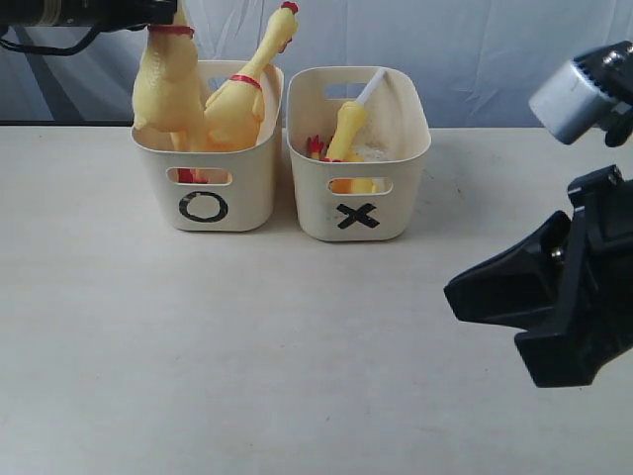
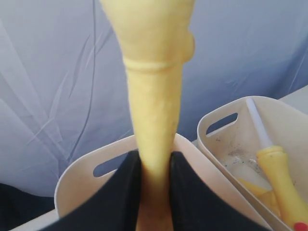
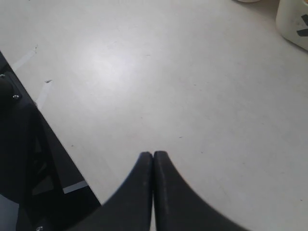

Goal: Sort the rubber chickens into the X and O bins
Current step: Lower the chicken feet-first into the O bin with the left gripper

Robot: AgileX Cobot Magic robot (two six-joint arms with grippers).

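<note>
In the exterior view, the O bin (image 1: 203, 203) stands on the left and the X bin (image 1: 358, 213) beside it on the right. My left gripper (image 1: 163, 12) is shut on the neck of a yellow rubber chicken (image 1: 168, 94) that hangs upright, its lower body inside the O bin. In the left wrist view the black fingers (image 2: 120, 192) pinch that chicken (image 2: 154, 96) above the O bin (image 2: 77, 178). A second chicken (image 1: 242, 99) leans in the O bin. A smaller chicken (image 1: 348, 124) with a white tube lies in the X bin. My right gripper (image 1: 453, 292) (image 3: 153, 156) is shut and empty over the table.
A blue-grey cloth backdrop (image 1: 475, 49) hangs behind the bins. The cream table (image 1: 247, 346) stretches in front of them. In the right wrist view the table's edge with tape strips (image 3: 43, 96) and a corner of the X bin (image 3: 293, 21) show.
</note>
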